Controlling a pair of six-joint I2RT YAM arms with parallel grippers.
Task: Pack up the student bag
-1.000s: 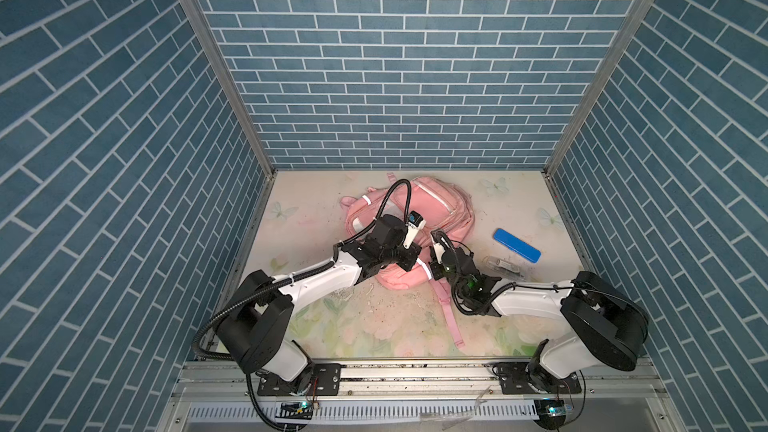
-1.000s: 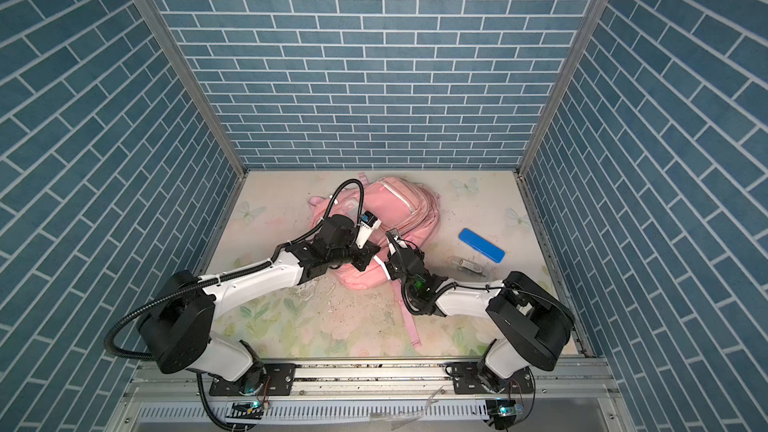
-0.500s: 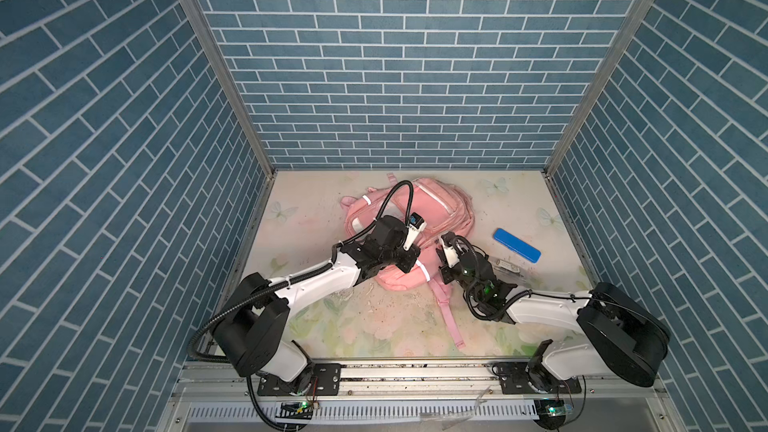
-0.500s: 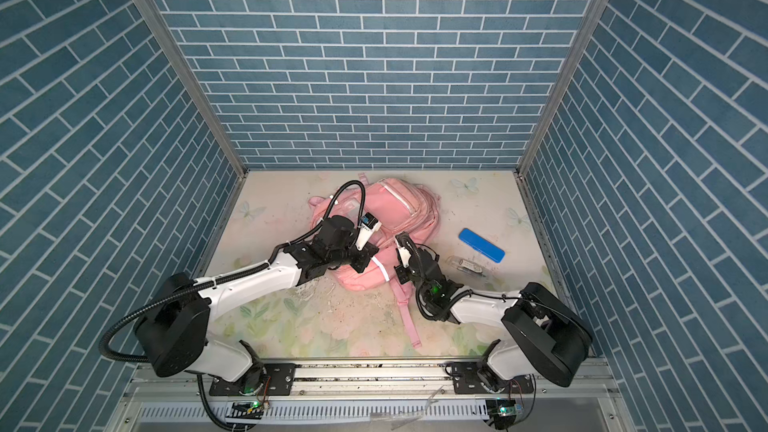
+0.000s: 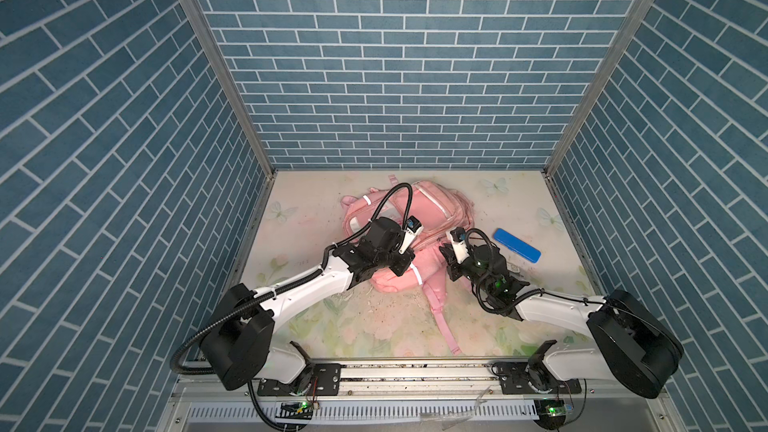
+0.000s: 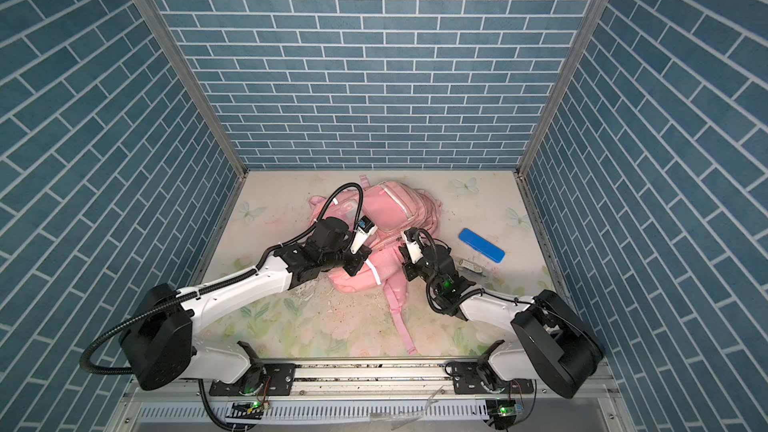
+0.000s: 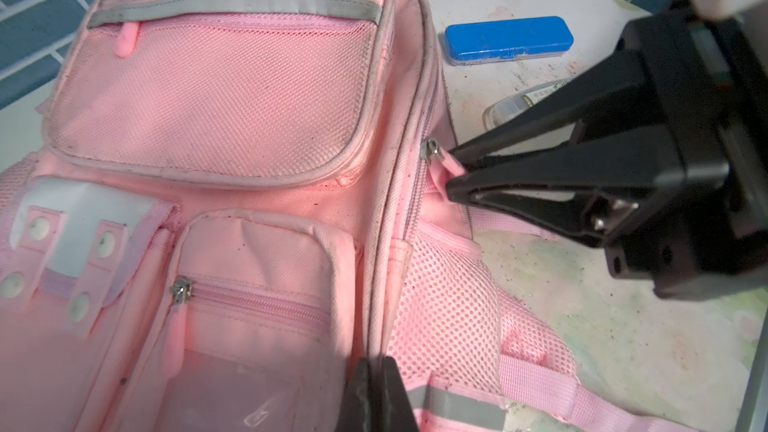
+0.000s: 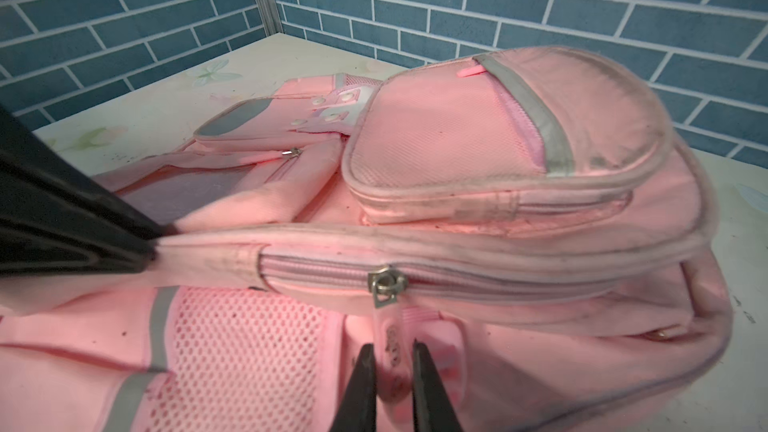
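Pinching student bag [image 8: 457, 130] zipper pull [image 8: 388, 338], seemingly

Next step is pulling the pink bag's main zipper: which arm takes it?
Right, probably. The right gripper pinches the zipper pull on the student bag, so it can just drag along the track. The left gripper is shut on the seam by the zipper's end, anchoring the fabric.

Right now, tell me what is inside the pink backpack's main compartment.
Nothing inside shows: the pink backpack looks zipped along its main zipper, so fabric covers any contents. The right gripper pinches the zipper pull; the blue case lies outside.
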